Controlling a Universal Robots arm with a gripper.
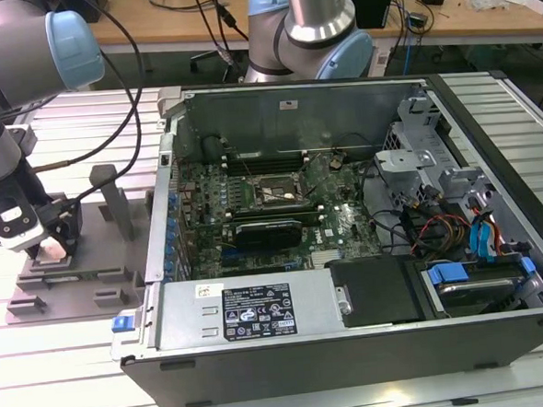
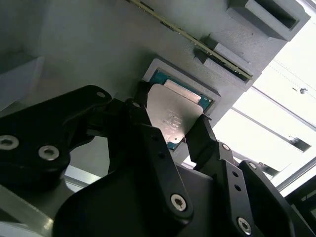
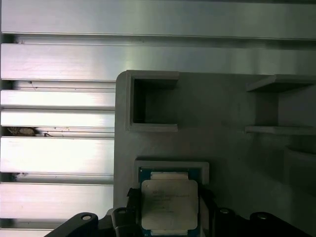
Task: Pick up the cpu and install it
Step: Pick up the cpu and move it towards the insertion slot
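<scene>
The cpu (image 3: 169, 203) is a flat square chip with a silver-grey top and a thin green rim. It lies in a square pocket of the grey holder tray (image 3: 222, 118) in both wrist views. My gripper (image 3: 169, 200) straddles it, one black finger (image 2: 142, 116) against each of two opposite edges, shut on the chip (image 2: 174, 111). In the exterior view the gripper (image 1: 48, 245) is low over the tray (image 1: 91, 270), at that view's left, outside the computer case. The black socket (image 1: 273, 192) on the motherboard stands open in the middle of the case.
The open computer case (image 1: 353, 328) fills the exterior view's right, with cables, a drive cage and a black card near the socket. Upright posts (image 1: 114, 199) rise from the tray beside the gripper. Ribbed aluminium table slats (image 3: 54, 158) surround the tray. A second arm's base (image 1: 307, 35) stands behind the case.
</scene>
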